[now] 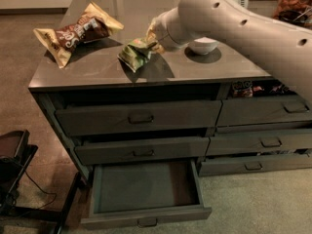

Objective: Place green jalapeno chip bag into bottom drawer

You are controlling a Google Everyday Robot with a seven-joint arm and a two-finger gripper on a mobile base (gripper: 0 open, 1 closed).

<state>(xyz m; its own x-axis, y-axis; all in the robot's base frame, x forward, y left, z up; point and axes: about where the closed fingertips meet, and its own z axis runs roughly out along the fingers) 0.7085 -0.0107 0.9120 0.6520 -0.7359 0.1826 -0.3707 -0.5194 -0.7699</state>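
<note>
The green jalapeno chip bag [137, 53] rests on the grey counter top [97, 72], beside its own shadow, near the middle front. My gripper [155, 41] is at the bag's upper right end and shut on it; the white wrist hides most of the fingers. The bottom drawer [146, 214] of the left stack is pulled out below the counter's front. Its dark floor is bare.
A brown-and-tan chip bag [78, 33] lies at the counter's left. A white bowl [202, 46] sits behind my arm, and a jar [292, 4] stands at the far right. The upper right drawer [253, 89] gapes a little, with packets inside. Black equipment [12, 155] stands on the floor at left.
</note>
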